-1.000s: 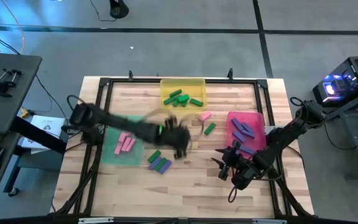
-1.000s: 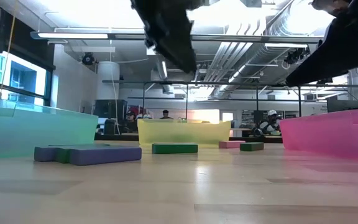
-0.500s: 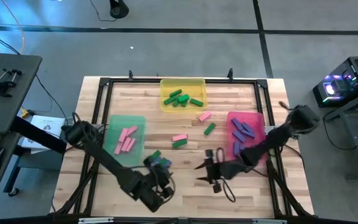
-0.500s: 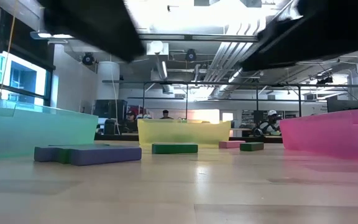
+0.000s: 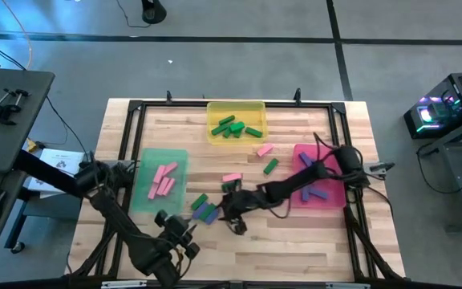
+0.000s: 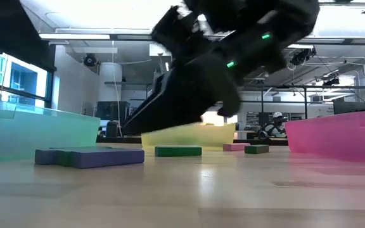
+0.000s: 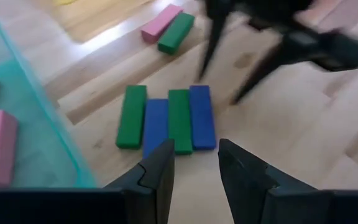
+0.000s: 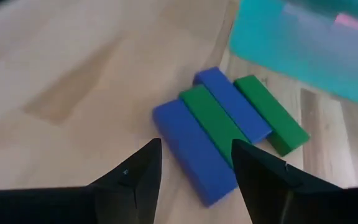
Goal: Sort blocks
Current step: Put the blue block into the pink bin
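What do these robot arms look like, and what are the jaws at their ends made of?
Both arms are dark, nearly black, built of jointed tube-like segments. The right arm trails a thin black cable, and in the low view it shows small green lights. Each ends in a gripper, the left gripper and the right gripper, with two flat, angular black fingers of matte, plastic-looking material, without visible markings.

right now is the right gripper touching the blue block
Apart. The right wrist view shows the right gripper open above the nearest blue block, nothing between its fingers.
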### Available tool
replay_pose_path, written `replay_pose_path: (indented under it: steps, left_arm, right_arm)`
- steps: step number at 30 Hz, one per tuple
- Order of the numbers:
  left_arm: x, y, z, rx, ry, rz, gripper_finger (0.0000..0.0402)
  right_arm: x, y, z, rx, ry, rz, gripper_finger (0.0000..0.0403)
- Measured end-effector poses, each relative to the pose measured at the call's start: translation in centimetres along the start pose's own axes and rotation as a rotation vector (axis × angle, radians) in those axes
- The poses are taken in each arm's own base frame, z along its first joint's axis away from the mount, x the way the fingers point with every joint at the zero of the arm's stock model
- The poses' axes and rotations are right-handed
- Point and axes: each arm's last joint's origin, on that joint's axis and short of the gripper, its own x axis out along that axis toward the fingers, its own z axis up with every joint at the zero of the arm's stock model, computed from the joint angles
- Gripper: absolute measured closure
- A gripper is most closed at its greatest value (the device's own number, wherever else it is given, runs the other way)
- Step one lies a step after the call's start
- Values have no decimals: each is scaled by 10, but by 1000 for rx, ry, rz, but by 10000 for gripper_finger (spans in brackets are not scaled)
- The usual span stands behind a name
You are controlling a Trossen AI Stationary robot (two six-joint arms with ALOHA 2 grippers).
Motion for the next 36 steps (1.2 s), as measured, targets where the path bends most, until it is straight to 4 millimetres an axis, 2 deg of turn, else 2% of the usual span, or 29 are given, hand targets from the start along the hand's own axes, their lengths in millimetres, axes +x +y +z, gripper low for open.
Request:
replay_pose_path:
  steps: [4, 10, 16, 24, 31, 36]
  left_arm:
    - [-4, -1, -3, -4, -28, -29, 291]
    - [-4, -3, -2, -7, -65, -51, 291]
    - [-4, -6, -2, 12, -65, -72, 291]
    - [-4, -9, -2, 15, -104, -97, 291]
    - [-4, -9, -1, 22, -108, -97, 291]
    - [-4, -9, -1, 24, -110, -97, 291]
  right_arm:
    - [14, -11, -1, 13, 73, 62, 224]
    - [16, -15, -6, 46, 146, 87, 224]
    - [10, 2, -4, 40, 199, 127, 224]
    - [9, 23, 1, -78, 161, 183, 224]
    - [11, 23, 4, -91, 101, 178, 224]
    - [18, 16, -3, -91, 98, 167, 224]
